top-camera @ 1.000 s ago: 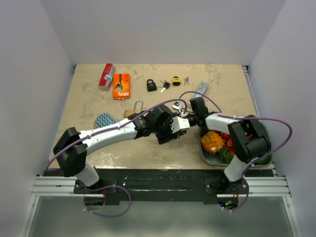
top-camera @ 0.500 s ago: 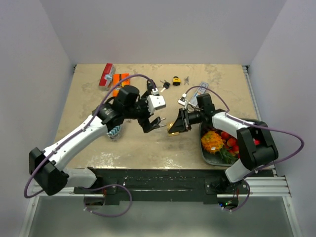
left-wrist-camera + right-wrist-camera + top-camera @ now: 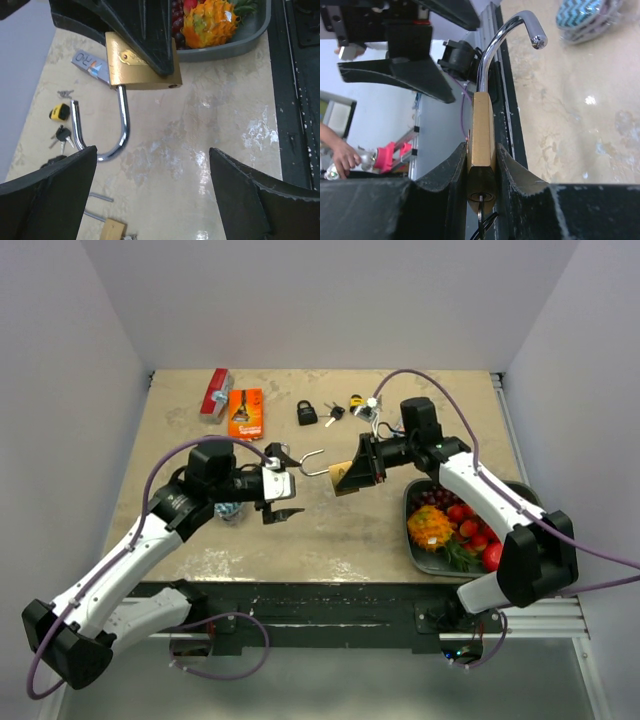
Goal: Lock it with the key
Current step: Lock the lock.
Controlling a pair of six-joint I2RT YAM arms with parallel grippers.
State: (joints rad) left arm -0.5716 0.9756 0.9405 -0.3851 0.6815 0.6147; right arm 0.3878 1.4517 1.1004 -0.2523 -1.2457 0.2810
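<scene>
The right tool (image 3: 355,470) is clenched on one brass padlock (image 3: 341,478), held over the table (image 3: 330,535) with its shackle open toward the left tool (image 3: 285,485), which is spread wide and empty. Two more lie near the far edge: a black padlock (image 3: 306,412) and a yellow padlock (image 3: 357,403). Only the right wrist view shows one key (image 3: 480,205) in the keyhole. The left wrist view shows a second brass lock (image 3: 113,229).

We count four padlocks: a brass padlock (image 3: 340,476), a black padlock (image 3: 306,412), a yellow padlock (image 3: 356,403) and a second brass padlock (image 3: 112,230). We also count two bunches of keys, black-headed keys (image 3: 61,136) and small keys (image 3: 63,93); two packs, a red pack (image 3: 216,392) and an orange pack (image 3: 245,413); and one fruit tray (image 3: 220,52).
</scene>
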